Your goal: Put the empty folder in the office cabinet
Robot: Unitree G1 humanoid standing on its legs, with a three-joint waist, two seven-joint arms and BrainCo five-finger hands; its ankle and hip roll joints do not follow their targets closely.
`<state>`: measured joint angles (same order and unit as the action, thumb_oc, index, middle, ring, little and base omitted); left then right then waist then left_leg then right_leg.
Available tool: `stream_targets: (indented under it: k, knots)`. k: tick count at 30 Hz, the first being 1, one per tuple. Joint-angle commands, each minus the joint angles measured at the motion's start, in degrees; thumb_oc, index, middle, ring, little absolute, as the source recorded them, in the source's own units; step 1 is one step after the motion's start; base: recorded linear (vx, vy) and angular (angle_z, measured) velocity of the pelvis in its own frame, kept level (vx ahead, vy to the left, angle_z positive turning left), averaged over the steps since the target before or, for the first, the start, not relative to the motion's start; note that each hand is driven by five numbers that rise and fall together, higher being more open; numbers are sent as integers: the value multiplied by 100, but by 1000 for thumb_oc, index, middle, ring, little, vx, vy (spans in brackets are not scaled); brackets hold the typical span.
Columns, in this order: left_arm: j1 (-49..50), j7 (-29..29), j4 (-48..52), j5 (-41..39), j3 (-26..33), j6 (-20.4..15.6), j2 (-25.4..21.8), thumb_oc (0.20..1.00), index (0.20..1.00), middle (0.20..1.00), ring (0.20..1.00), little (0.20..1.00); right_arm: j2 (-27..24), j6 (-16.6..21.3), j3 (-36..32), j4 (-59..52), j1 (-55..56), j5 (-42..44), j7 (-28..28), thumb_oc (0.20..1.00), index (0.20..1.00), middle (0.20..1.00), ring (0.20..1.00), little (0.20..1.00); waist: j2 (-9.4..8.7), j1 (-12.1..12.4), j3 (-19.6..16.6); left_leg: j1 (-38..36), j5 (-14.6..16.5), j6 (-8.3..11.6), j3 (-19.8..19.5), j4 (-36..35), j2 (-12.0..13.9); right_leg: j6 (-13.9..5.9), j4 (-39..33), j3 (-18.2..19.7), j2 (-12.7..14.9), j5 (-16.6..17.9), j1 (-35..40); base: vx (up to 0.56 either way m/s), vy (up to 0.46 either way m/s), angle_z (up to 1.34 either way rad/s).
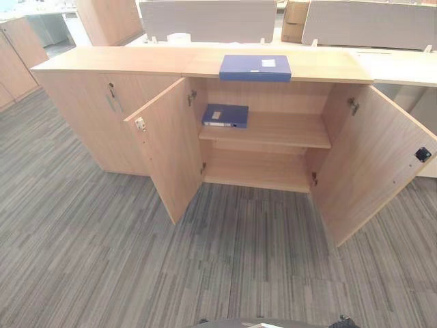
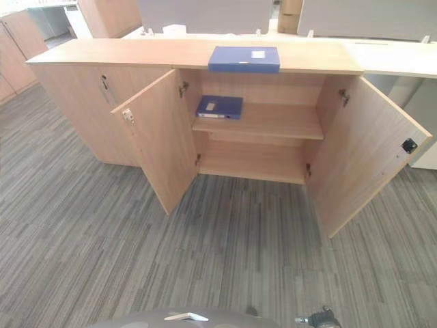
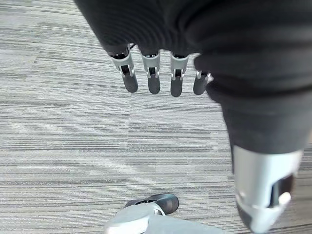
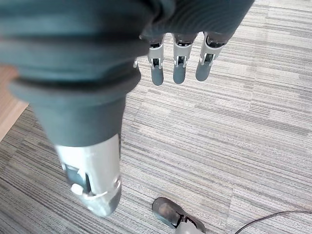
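A blue folder (image 2: 244, 59) lies atop the open cabinet (image 2: 95, 55); another folder (image 2: 219, 106) rests on its shelf (image 2: 273, 123).

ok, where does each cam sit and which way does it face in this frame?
Left eye view: on the head, facing down and forward at the open cabinet, one blue folder on its top, another on the upper shelf.
Right eye view: same head, same scene, slightly offset.
Left wrist view: on the left wrist, facing down along the left hand at carpet; fingers straight.
Right wrist view: on the right wrist, facing down along the right hand at carpet.
Shared: both eyes show the cabinet; both wrists show carpet.
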<state>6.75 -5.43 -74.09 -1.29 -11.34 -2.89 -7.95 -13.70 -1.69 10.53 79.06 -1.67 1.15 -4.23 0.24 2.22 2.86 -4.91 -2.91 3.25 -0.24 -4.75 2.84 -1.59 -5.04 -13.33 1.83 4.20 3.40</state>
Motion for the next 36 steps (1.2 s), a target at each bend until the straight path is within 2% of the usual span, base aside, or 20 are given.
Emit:
stream_targets:
  k: [1,25,29,30,32,33,34,35,36]
  knots:
    - [-270,-16,-199,196,26,-76,-128,1000,1000,1000,1000,1000,-97,-4,137,308,-371,-57,-37,1000,1000,1000,1000,1000,-228,6,227,-76,486,148,460,-25,10,-419,4,-250,94,-770,334,0,0,0]
    - [-226,-16,-326,-5,269,-45,-184,1000,1000,1000,1000,1000,-45,-9,137,325,-282,-72,-17,1000,1000,1000,1000,1000,-276,34,273,-182,536,126,376,-25,29,-371,4,-206,41,-816,402,8,-4,0]
    - [-315,-38,-336,-103,310,-36,-257,1000,1000,1000,1000,1000,-67,-14,116,297,-387,3,-58,1000,1000,1000,1000,1000,-382,85,536,459,713,107,287,911,-31,-272,103,-193,89,-810,242,-62,-43,0]
    - [-315,-38,-336,-103,310,-36,-257,1000,1000,1000,1000,1000,-67,-14,116,297,-387,3,-58,1000,1000,1000,1000,1000,-382,85,536,459,713,107,287,911,-31,-272,103,-193,89,-810,242,-42,-36,0]
    - [-342,-40,-339,-133,328,-33,-272,1000,1000,1000,1000,1000,-91,-15,112,292,-414,24,-62,1000,1000,1000,1000,1000,-409,122,606,739,792,119,270,1360,-78,-218,173,-212,103,-840,188,-13,-32,10]
    - [-342,-40,-339,-133,328,-33,-272,1000,1000,1000,1000,1000,-91,-15,112,292,-414,24,-62,1000,1000,1000,1000,1000,-409,122,606,739,792,119,270,1360,-78,-218,173,-212,103,-840,188,11,-44,26]
    - [-362,-53,-334,-166,347,-40,-284,1000,1000,1000,1000,1000,-127,-16,125,281,-435,45,-69,1000,1000,1000,1000,1000,-440,166,684,970,854,87,205,1779,-155,-166,217,-198,119,-864,195,12,-30,17]
    - [-362,-53,-334,-166,347,-40,-284,1000,1000,1000,1000,1000,-127,-16,125,281,-435,45,-69,1000,1000,1000,1000,1000,-440,166,684,970,854,87,205,1779,-155,-166,217,-198,119,-864,195,37,-68,22]
    - [-393,-73,-329,-210,355,-47,-287,1000,1000,1000,1000,1000,-151,-30,143,279,-463,37,-86,1000,1000,1000,1000,1000,-463,212,769,1288,777,86,138,2301,-171,-106,259,-208,119,-925,218,100,-22,7]
